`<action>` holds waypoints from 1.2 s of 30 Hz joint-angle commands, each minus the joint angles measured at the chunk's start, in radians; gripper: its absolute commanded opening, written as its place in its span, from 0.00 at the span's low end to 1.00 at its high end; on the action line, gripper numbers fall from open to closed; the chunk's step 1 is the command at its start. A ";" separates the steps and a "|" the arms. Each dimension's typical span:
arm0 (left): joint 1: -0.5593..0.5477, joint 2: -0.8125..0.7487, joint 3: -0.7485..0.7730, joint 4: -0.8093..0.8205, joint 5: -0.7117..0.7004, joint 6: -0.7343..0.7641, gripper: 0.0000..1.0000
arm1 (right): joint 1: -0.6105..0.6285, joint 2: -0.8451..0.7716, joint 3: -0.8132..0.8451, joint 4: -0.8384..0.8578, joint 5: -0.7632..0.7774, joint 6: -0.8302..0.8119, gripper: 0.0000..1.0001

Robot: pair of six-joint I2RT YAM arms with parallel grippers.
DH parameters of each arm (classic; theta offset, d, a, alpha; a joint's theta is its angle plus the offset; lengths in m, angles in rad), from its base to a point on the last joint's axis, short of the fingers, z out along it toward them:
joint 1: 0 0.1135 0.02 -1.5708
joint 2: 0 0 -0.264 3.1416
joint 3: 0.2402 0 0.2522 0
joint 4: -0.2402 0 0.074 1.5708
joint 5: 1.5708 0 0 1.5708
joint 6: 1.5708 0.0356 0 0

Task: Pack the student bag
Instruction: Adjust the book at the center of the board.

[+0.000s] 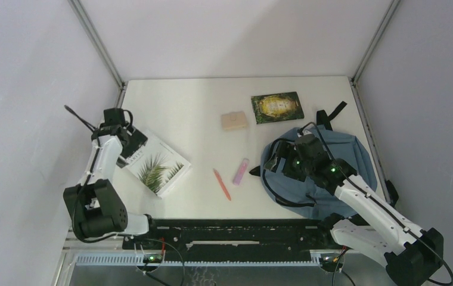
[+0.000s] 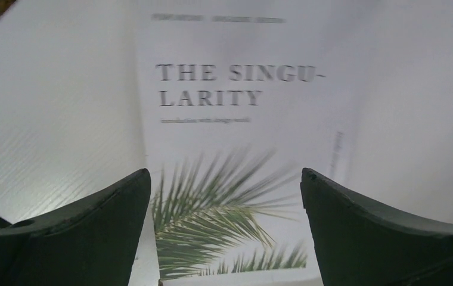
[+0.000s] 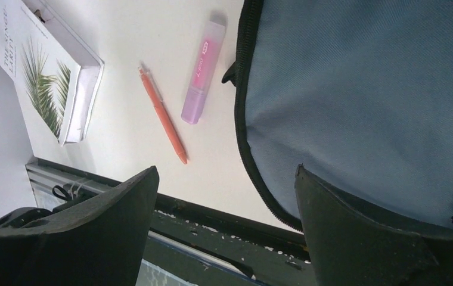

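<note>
The student bag [image 1: 346,152] lay flat on the right side of the table [image 1: 194,107], dusty-blue fabric up, black zipper trim curving down its left edge and a black strap poking off its far end. Right over that left edge hung the right hand [image 1: 282,158], fingers spread wide and nothing between them. From its wrist camera, one finger was over the blue cloth [image 3: 361,89] and the other over the table's near rim.

Just left of the bag sat a pink highlighter [image 1: 241,171], and beside that an orange pen [image 1: 222,184], the two lying apart at a slight angle to each other. Beyond them, toward the back, were a small tan block [image 1: 234,121] and a dark green book [image 1: 277,107] with a gold-patterned cover, the book close to the bag's far end.

Over on the left, a white book [image 1: 160,168] with a palm frond and the title "THE SINGULARITY" lay askew. The left hand [image 1: 130,145] was poised over its far corner, fingers wide and gripping nothing. It wasn't touching the cover.
</note>
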 commanded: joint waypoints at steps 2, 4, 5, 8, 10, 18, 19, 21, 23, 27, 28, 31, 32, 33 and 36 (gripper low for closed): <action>0.093 0.083 -0.052 0.054 0.005 -0.101 1.00 | 0.014 -0.019 0.030 0.041 0.003 -0.044 0.94; 0.099 0.125 -0.048 0.047 0.013 -0.089 1.00 | 0.009 -0.026 0.041 0.034 -0.005 -0.077 0.95; 0.100 0.136 -0.056 0.057 0.023 -0.080 1.00 | 0.007 -0.025 0.046 0.031 -0.008 -0.091 0.95; 0.099 0.185 -0.071 0.131 0.173 -0.014 1.00 | -0.001 -0.014 0.059 0.039 -0.029 -0.121 0.95; 0.083 0.249 -0.032 0.114 0.278 0.031 0.97 | -0.018 0.001 0.073 0.053 -0.044 -0.123 0.93; -0.118 0.361 0.067 0.085 0.348 0.144 0.97 | -0.104 0.053 0.123 0.322 -0.094 -0.074 0.93; -0.139 0.372 0.085 0.077 0.354 0.157 0.97 | -0.104 0.088 0.153 0.334 -0.087 -0.088 0.93; -0.175 0.390 0.126 0.064 0.351 0.177 0.96 | -0.101 0.192 0.236 0.352 -0.092 -0.117 0.93; -0.215 0.402 0.166 0.041 0.292 0.188 0.96 | -0.089 0.299 0.302 0.374 -0.119 -0.133 0.93; -0.224 0.393 0.210 0.012 0.265 0.199 0.96 | -0.027 0.549 0.459 0.400 -0.177 -0.153 0.93; -0.224 0.376 0.210 0.010 0.263 0.199 0.97 | -0.008 0.615 0.516 0.388 -0.190 -0.160 0.93; -0.217 0.301 0.175 0.025 0.248 0.182 0.99 | 0.044 0.821 0.692 0.334 -0.207 -0.180 0.93; -0.208 0.274 0.154 0.033 0.254 0.165 0.99 | 0.053 0.888 0.750 0.311 -0.214 -0.181 0.92; -0.196 0.244 0.135 0.043 0.269 0.156 1.00 | 0.059 0.951 0.812 0.281 -0.222 -0.181 0.92; -0.139 0.194 0.070 0.060 0.285 0.118 1.00 | 0.076 1.140 0.983 0.185 -0.228 -0.185 0.91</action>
